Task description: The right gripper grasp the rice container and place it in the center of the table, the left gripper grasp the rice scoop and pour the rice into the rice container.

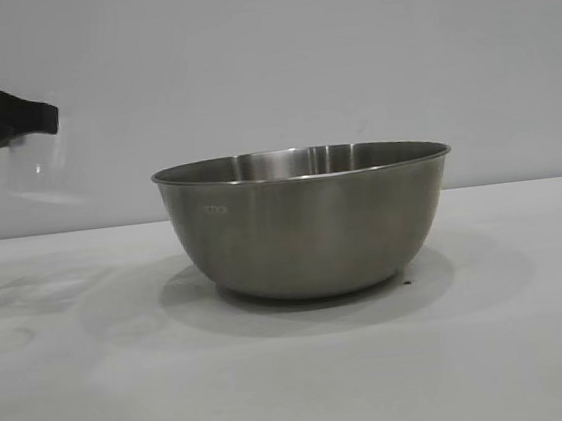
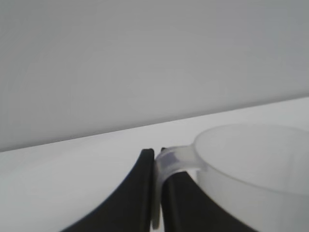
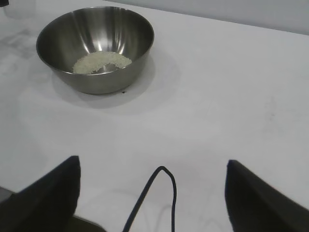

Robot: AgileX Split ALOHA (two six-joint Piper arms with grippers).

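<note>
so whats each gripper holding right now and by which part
The left gripper is shut on the translucent plastic measuring cup, pinching its side handle. The right gripper is open, holding nothing.

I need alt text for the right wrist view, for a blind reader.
A round stainless-steel bowl holding a small heap of white rice stands on the plain white table. The open right gripper frames the foreground, away from it.

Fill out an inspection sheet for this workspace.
Surface: white table, faint smudges at the left.
Job's things: steel bowl upright mid-table, rice inside; plastic scoop held off the table by its handle, contents not visible.
Clutter: nothing seen.
Grippers: left pincer shut on the scoop handle, left of the bowl; right pincer open, empty, back from the bowl.
Cables: thin black cable at the right pincer.
Surroundings: plain grey wall.
</note>
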